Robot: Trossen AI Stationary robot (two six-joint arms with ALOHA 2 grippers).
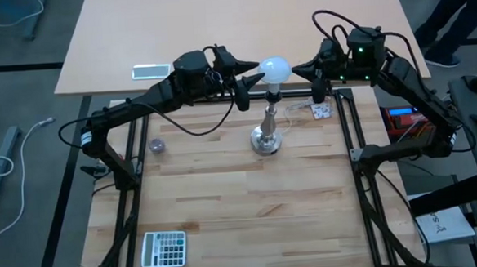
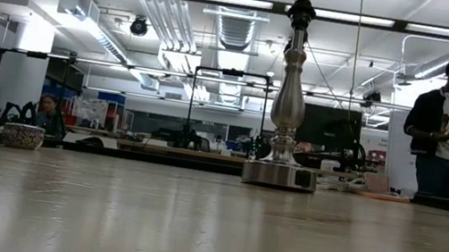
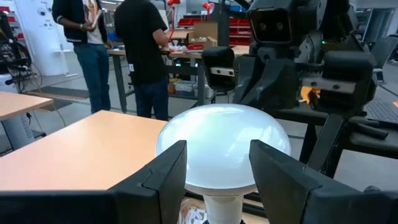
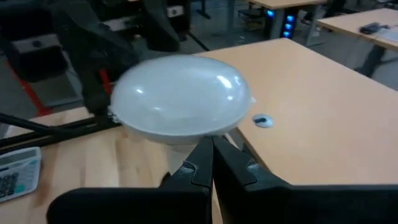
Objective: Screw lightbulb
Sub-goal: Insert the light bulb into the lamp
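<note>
Lightbulb [image 1: 275, 68] white, frosted, atop stand [image 1: 267, 138]; left jaws straddle globe, right jaws closed.

- The lightbulb [image 3: 224, 146] is showing its globe and neck in the left wrist view; the left gripper's fingers [image 3: 163, 177] are covering its lower sides.
- In the low view, the stand [image 2: 289, 109] is running off the top edge, so its upper stem and what sits on it are lying out of sight.
- The right gripper's fingers [image 4: 214, 163] are hiding the bulb's neck in the right wrist view.
- The small round object [image 1: 157, 144] on the table is looking too small to identify.
</note>
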